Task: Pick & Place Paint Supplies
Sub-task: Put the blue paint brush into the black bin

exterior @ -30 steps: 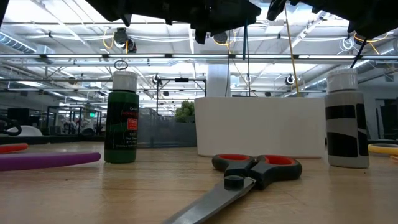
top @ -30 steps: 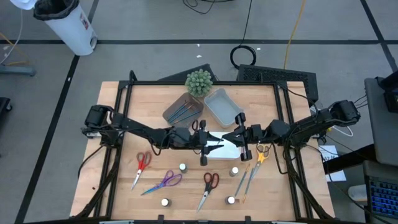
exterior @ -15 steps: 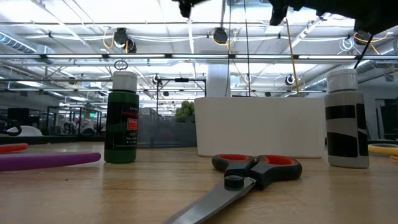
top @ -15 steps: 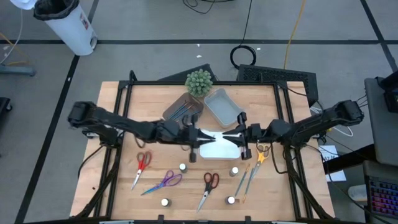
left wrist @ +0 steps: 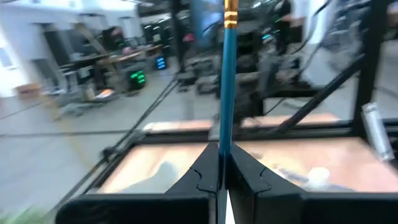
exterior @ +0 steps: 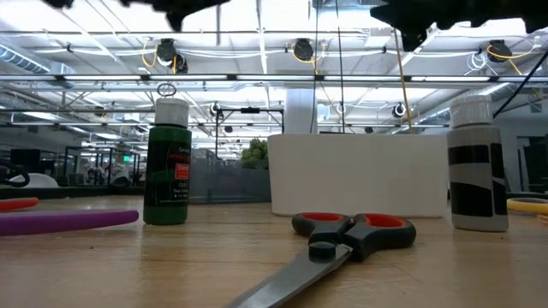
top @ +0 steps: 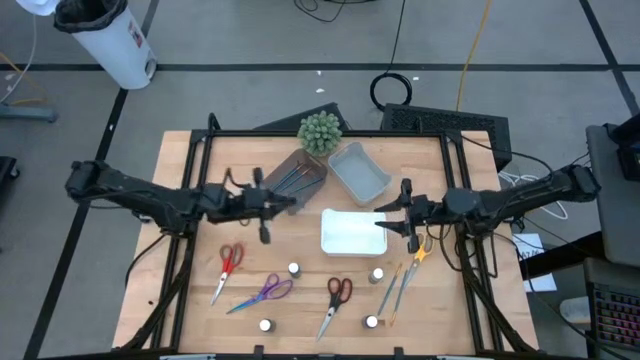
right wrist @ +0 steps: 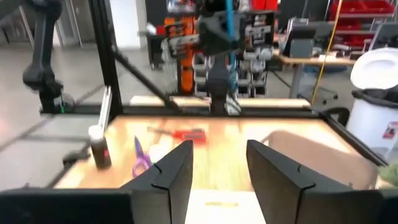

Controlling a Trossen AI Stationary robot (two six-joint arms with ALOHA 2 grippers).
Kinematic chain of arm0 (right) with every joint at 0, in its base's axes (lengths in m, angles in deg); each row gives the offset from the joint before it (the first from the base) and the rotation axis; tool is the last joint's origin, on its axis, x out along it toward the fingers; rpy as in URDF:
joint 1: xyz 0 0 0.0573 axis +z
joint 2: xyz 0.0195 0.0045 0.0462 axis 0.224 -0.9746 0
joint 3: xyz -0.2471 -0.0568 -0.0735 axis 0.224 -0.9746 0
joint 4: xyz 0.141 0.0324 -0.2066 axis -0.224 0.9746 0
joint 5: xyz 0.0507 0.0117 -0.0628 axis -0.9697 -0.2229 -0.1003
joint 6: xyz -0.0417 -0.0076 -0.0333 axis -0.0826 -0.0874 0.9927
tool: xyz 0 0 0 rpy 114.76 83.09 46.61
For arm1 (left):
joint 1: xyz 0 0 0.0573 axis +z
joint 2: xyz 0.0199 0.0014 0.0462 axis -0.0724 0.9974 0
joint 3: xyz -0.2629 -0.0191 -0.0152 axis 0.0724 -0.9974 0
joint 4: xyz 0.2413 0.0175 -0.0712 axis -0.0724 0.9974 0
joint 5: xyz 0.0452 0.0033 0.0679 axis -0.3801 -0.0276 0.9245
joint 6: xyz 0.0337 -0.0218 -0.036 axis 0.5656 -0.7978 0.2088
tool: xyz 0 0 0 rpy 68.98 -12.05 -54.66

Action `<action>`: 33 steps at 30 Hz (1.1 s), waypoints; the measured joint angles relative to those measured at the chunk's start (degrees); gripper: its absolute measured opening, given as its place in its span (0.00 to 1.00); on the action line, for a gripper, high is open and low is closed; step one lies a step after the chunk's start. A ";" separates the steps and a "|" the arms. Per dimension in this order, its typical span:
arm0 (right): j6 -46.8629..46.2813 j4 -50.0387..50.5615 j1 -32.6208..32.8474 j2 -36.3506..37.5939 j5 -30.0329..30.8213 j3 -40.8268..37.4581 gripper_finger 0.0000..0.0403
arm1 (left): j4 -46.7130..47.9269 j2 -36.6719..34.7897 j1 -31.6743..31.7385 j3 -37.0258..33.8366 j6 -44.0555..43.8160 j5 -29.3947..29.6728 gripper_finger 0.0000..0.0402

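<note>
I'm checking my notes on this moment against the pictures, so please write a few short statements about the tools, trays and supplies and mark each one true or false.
1. The left tool is shut on a thin blue-handled paintbrush. True.
2. The right tool holds a bottle. False: its fingers are open and empty.
3. The white rectangular tray lies between the two tools. True.
4. The red-handled scissors with black trim lie in the white tray. False: they lie on the wooden table in front of it.

Industrial robotics lab: ceiling trusses (exterior: 257, 79), parts shelving (right wrist: 261, 46) (open hall), floor cables (top: 395, 88).
</note>
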 joint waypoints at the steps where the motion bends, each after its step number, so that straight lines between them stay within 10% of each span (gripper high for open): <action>1: 0.13 1.14 -0.01 0.49 0.00 -0.15 0.35 | -0.21 -1.82 0.26 -1.55 -0.11 1.43 0.02; 14: 2.71 -18.82 -6.01 7.49 -0.15 -17.88 0.28 | -0.20 -13.88 1.86 -10.13 -4.83 4.27 0.02; 33: 2.42 -9.76 -10.65 29.86 -1.48 -26.13 0.19 | 0.02 -13.84 1.86 -10.19 -7.19 4.60 0.03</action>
